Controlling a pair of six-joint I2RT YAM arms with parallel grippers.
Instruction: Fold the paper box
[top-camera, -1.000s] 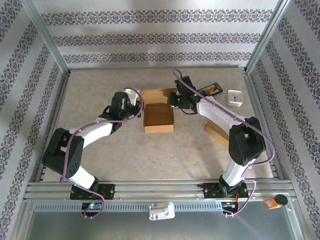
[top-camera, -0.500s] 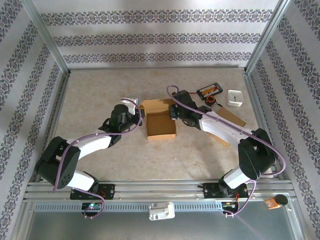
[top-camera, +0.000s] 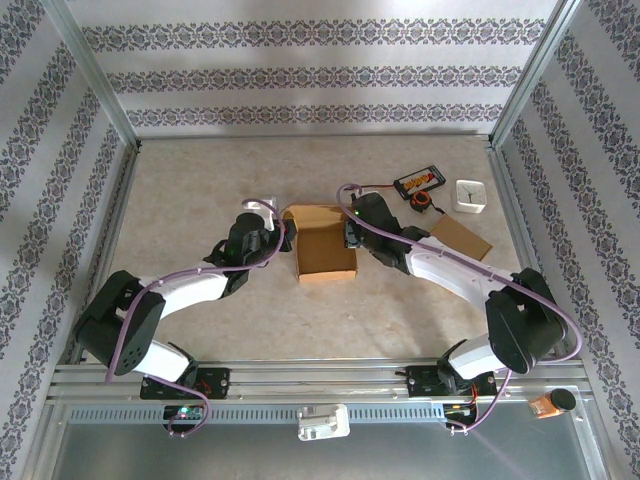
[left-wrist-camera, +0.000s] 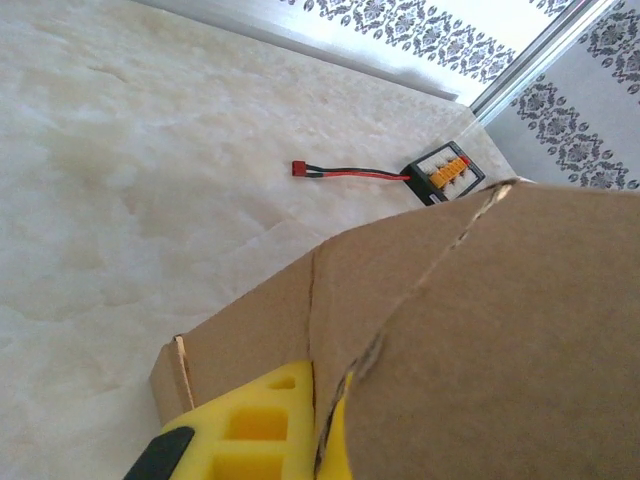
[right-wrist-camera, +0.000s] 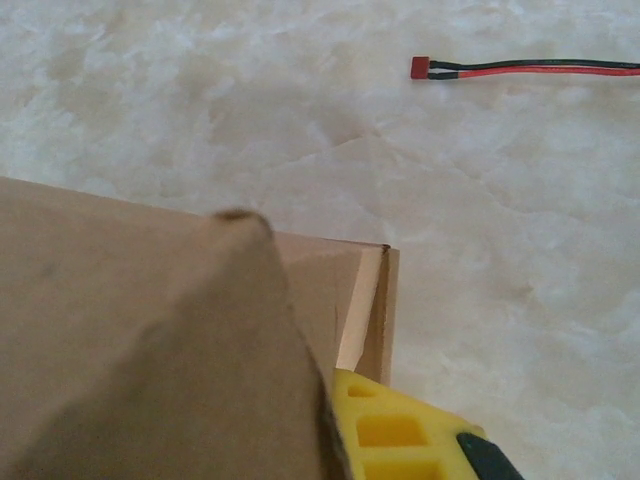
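Note:
The paper box (top-camera: 326, 248) is an open brown cardboard tray in the middle of the table, with a flap standing at its far end. My left gripper (top-camera: 283, 236) is shut on the box's left wall; in the left wrist view the cardboard (left-wrist-camera: 480, 330) runs between the yellow fingers (left-wrist-camera: 250, 430). From the other side, my right gripper (top-camera: 351, 233) is shut on the right wall. In the right wrist view one yellow finger (right-wrist-camera: 400, 435) presses the cardboard (right-wrist-camera: 150, 340), and the other finger is hidden behind it.
A flat cardboard piece (top-camera: 460, 238) lies right of the box. A black board with orange connectors (top-camera: 418, 182), a small orange-black item (top-camera: 422, 200) and a white square box (top-camera: 470, 194) sit at the back right. A red-black wire (left-wrist-camera: 350, 173) trails on the table.
Both grippers have drawn the box toward the near edge and slightly right. The right arm has swung lower and outward, uncovering the flat cardboard piece.

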